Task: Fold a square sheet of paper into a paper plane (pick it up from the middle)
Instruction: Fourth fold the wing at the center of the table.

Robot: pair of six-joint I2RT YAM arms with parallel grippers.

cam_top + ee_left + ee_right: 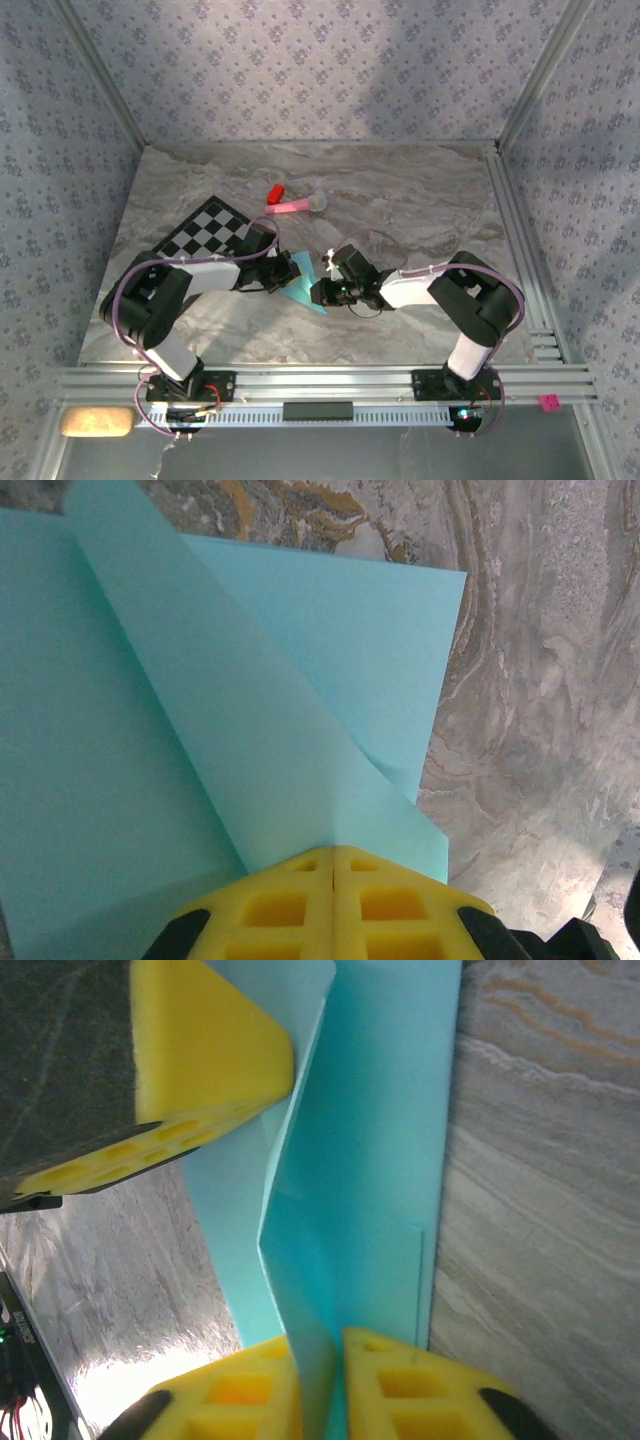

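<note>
Two tools meet in the middle of the tabletop, both on the square sheet of paper! It's light blue, partly folded, lying near the corner of the checkered mat. From the wrist view, the left tool has its jaws squeezed right together, pinching the base of a raised diagonal flap. Opposite, the right tool is narrow, nipping an upright fold of the same sheet. Further back, a pink stick toy sits beside a red block
</note>
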